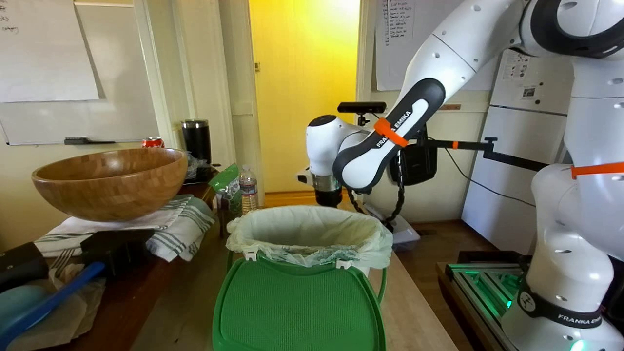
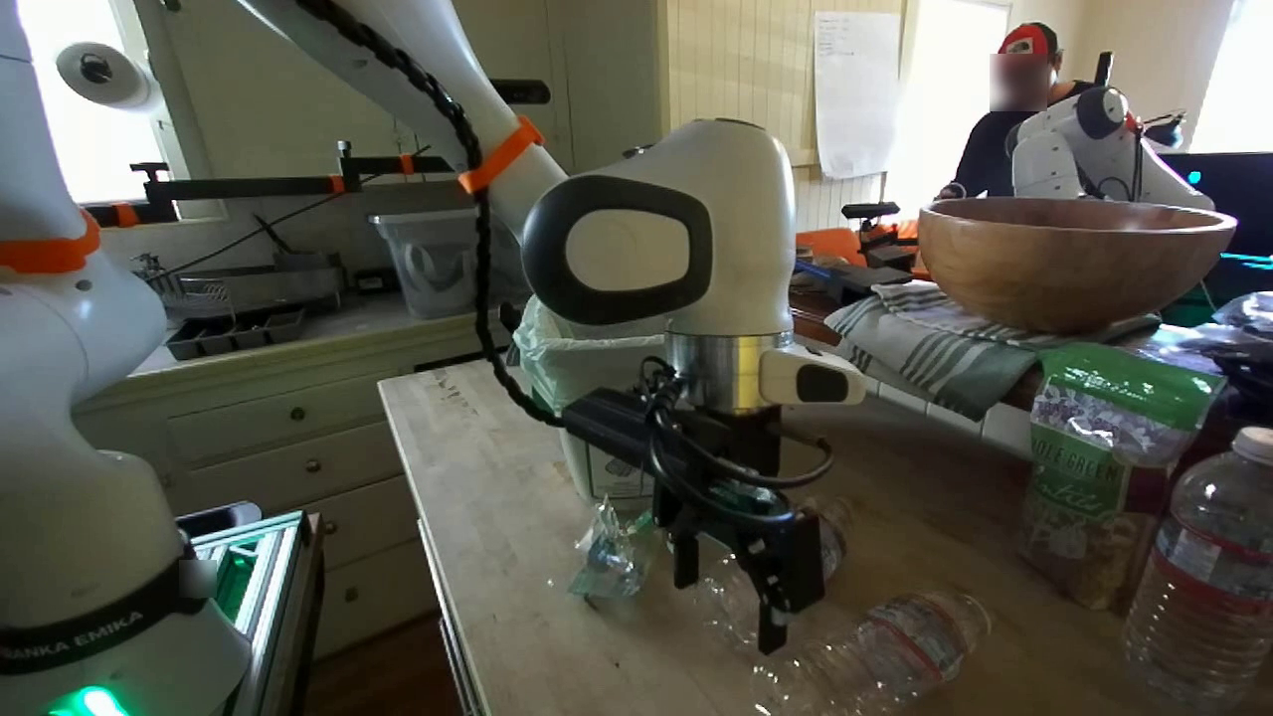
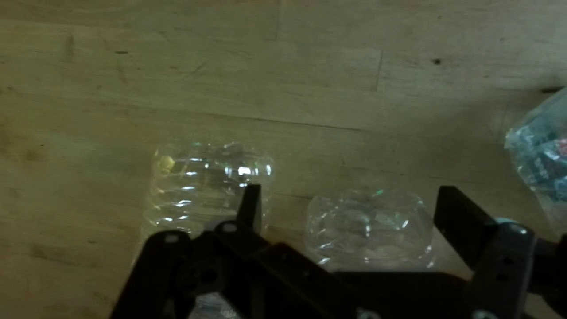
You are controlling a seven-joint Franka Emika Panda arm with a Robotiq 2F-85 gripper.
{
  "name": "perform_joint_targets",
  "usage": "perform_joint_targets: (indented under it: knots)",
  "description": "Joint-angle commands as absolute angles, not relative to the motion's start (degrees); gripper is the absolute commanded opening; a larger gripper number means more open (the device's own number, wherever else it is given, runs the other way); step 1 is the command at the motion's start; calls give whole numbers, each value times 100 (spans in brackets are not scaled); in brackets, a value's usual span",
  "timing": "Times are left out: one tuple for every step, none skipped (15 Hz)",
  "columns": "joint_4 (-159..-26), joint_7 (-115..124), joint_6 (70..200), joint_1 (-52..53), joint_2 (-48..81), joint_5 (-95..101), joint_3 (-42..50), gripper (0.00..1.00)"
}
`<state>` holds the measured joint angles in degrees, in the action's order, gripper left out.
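Note:
My gripper [image 2: 729,600] is open and empty, pointing down above the wooden table. In the wrist view its fingers [image 3: 350,192] stand on either side of a clear plastic bottle [image 3: 370,230] lying on the table; contact is not visible. That bottle also shows behind the fingers in an exterior view [image 2: 724,609]. A second clear bottle [image 2: 910,641] with a red label lies beside it, partly behind a finger in the wrist view [image 3: 208,181]. A crumpled clear wrapper [image 2: 609,559] lies on the other side, at the wrist view's right edge [image 3: 542,150]. In an exterior view the bin hides the fingers.
A lined bin [image 1: 309,229] with an open green lid [image 1: 300,307] stands on the table [image 2: 477,497]. An upright water bottle [image 2: 1203,567] and a green bag [image 2: 1104,467] stand nearby. A wooden bowl [image 1: 112,185] sits on a striped towel [image 1: 180,229] on a counter.

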<state>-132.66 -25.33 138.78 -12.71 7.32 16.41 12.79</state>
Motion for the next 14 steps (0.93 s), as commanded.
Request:
perform_joint_targets:
  knots:
    - [-13135, -2531, 13720, -1283, 824, 1639, 1215, 100]
    - [-13126, -2530, 13737, -1282, 838, 1628, 1204, 97]
    - [-13121, -2532, 13746, -1282, 842, 1632, 1195, 83]
    - [-13130, -2547, 13800, -1285, 844, 1626, 1185, 91]
    - [-13125, -2552, 13810, -1286, 851, 1624, 1178, 97]
    - [-13119, -2577, 13837, -1294, 864, 1576, 1164, 96]
    - [-13125, -2601, 13943, -1313, 881, 1463, 1148, 99]
    - [-13115, -2628, 13923, -1321, 898, 1369, 1133, 100]
    - [-13113, -2617, 13916, -1318, 900, 1367, 1133, 100]
    - [-13110, -2623, 13912, -1318, 904, 1346, 1130, 88]
    - [-13106, -2626, 13902, -1318, 907, 1336, 1128, 75]
    - [-13102, -2626, 13895, -1317, 912, 1330, 1127, 71]
    - [-13101, -2627, 13894, -1317, 913, 1326, 1126, 63]
    - [-13099, -2632, 13894, -1317, 912, 1318, 1125, 53]
